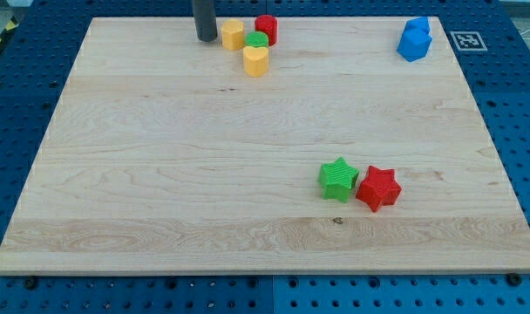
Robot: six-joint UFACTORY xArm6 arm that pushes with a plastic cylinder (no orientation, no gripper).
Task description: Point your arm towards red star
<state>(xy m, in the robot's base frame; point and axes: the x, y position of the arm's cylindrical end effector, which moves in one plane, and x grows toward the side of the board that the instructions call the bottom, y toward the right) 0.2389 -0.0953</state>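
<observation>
your red star (pixel 378 187) sits on the wooden board (pixel 160 174) in the view's lower right part, flat on the surface. the green star (pixel 338 179) is touching it on the view's left side, the two forming a close pair. nothing else lies near them.

well apart, at the view's top and left of centre, you have a small cluster: a yellow hexagonal block (pixel 233 35), a red cylinder (pixel 266 28), a green block (pixel 257 40) whose shape is hard to make out, wedged between them, and a yellow heart-shaped block (pixel 255 61) just below it. they sit tight together, touching or nearly so.

my tip (pixel 206 38) stands just beside the yellow hexagonal block, on its view-left side, close to the board's top edge and far across the board from the red star. there is no hand on this rod, so nothing to spread or pinch.

in the view's top right corner, two blue blocks (pixel 414 39) sit pressed together; their shapes are unclear.
</observation>
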